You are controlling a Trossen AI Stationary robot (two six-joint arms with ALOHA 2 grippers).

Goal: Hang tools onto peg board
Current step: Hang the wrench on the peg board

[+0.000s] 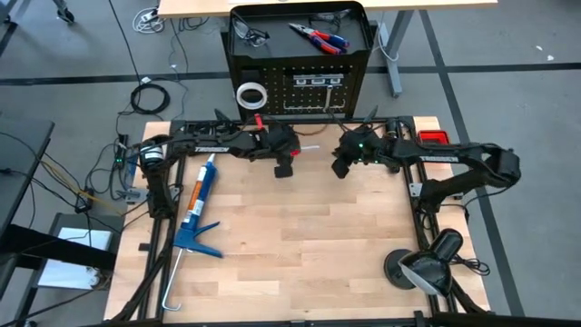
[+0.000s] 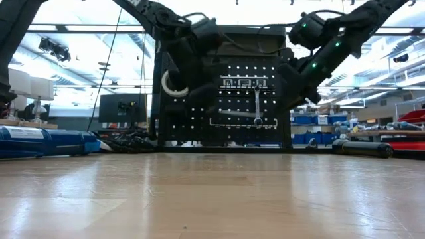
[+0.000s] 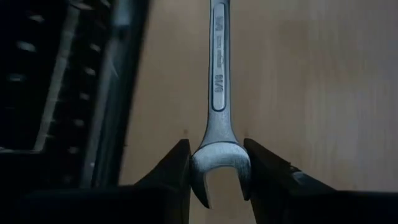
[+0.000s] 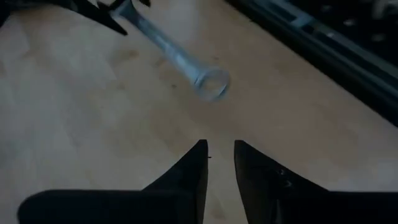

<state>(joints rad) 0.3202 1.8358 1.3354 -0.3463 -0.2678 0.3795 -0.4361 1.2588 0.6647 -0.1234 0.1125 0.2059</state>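
Note:
My left gripper (image 1: 289,162) hangs over the table's far middle, just in front of the peg board (image 1: 300,86), shut on a silver wrench (image 3: 217,81). The wrench's ring end (image 4: 211,83) points toward my right gripper (image 4: 220,155). My right gripper (image 1: 341,165) stands close to the right of it, open with nothing between its fingers. Another wrench (image 2: 257,106) hangs upright on the peg board. Safety glasses (image 1: 251,34) and red-and-blue pliers (image 1: 320,37) lie in the board's top tray. My left gripper pinches the wrench's open-jawed head (image 3: 221,163) between its two fingers, one finger on each outer side of the head. The shaft runs straight out ahead, in line with the fingers. The fingers slant downward toward the table's right. The wrench appears lifted clear of the tabletop.
A big blue caulking gun (image 1: 195,207) lies on the table's left part. A roll of white tape (image 1: 251,94) hangs on the peg board's left side. A black lamp-like stand (image 1: 425,265) sits at the near right corner. Bare wood fills the middle and near part.

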